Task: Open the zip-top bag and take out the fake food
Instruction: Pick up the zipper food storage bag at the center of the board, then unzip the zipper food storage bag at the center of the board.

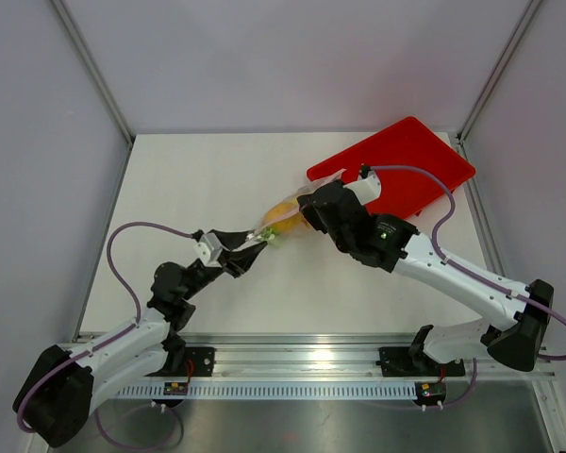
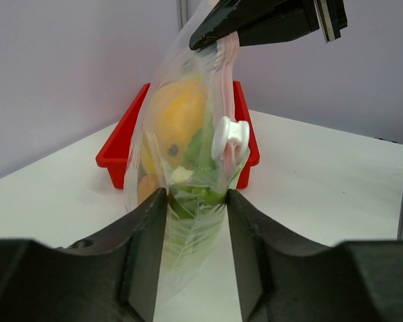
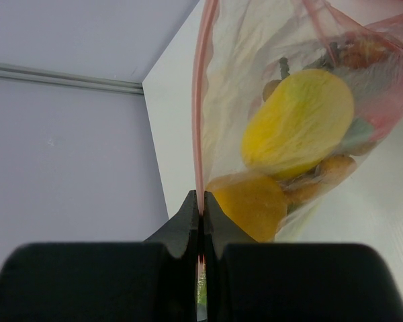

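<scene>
Clear crinkly plastic zip-top bag [image 1: 281, 223], yellow-orange fake food [image 3: 297, 124] inside: slung above white desk [image 1: 170, 189], axis near-left to far-right. Left claw [image 2: 196, 201] part-closed, closing on zip's slider end; right claw [image 3: 201, 204] clamped on pink zip strip [image 3: 199, 127].

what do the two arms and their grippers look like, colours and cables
Both the left arm and right arm have white links with black joints. A thin purple cable loops along each. The left gripper and right gripper are black, with broad tapering fingers. The right arm's wrist carries a small green light.
</scene>
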### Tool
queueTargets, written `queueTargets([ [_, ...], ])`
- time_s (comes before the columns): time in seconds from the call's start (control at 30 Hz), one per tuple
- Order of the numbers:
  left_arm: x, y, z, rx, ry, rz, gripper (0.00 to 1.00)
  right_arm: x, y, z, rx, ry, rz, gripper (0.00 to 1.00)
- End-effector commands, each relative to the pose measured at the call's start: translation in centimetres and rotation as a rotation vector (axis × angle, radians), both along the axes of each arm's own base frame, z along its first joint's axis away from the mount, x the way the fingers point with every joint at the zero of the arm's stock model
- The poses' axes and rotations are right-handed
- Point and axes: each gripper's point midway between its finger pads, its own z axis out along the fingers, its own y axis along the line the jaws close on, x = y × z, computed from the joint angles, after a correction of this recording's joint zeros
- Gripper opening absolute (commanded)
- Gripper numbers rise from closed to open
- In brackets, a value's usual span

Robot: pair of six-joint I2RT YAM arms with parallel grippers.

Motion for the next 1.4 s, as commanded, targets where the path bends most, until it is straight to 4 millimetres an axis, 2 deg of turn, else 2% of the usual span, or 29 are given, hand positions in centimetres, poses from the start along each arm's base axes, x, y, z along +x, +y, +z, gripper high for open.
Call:
queueTargets([
  [0.0,-0.6,0.0,2.6,-0.048,-0.101,-0.013,0.38,0.3,-0.2,2.7,0.089,-0.048,-0.025,0.0],
  [0.17,-0.9,0.5,3.3,-0.059,-0.122,0.001,0.13,0.4,-0.2,2.0,0.082,-0.04,-0.027,0.0],
  [0.27,-0.9,0.6,3.5,-0.062,-0.121,0.007,0.01,0.4,-0.3,1.5,0.056,-0.033,-0.027,0.0],
  [0.3,-0.9,0.6,3.4,-0.061,-0.116,0.007,0.0,0.4,-0.5,1.3,0.039,-0.035,-0.029,0.04],
  [0.47,-0.4,0.7,3.2,-0.053,-0.089,0.026,0.0,0.5,-1.4,1.5,-0.076,-0.057,-0.021,0.11],
  [0.6,0.1,0.9,3.1,-0.05,-0.071,0.051,0.0,0.4,-2.3,2.3,-0.186,-0.11,0.013,0.34],
  [0.63,0.1,0.9,3.1,-0.051,-0.07,0.055,0.0,0.3,-2.5,2.5,-0.205,-0.121,0.023,0.45],
  [0.73,0.3,1.0,3.1,-0.048,-0.061,0.062,0.0,-0.1,-2.6,4.1,-0.243,-0.19,0.085,0.66],
  [0.97,0.6,1.2,3.1,-0.049,-0.044,0.084,0.0,-1.7,-2.4,6.4,-0.37,-0.325,0.27,0.92],
  [1.1,0.9,1.5,3.7,-0.069,-0.011,0.103,0.0,-2.8,-2.1,7.5,-0.45,-0.404,0.395,0.99],
  [1.17,1.3,1.6,3.4,-0.063,0.029,0.119,0.0,-3.9,-1.4,7.9,-0.507,-0.451,0.514,0.99],
  [1.2,1.2,1.8,4.1,-0.082,0.035,0.124,0.0,-4.3,-1.1,8.0,-0.526,-0.468,0.555,0.99],
  [1.37,1.4,2.0,4.6,-0.1,0.092,0.139,0.0,-6.2,-0.2,8.7,-0.633,-0.632,0.75,0.99],
])
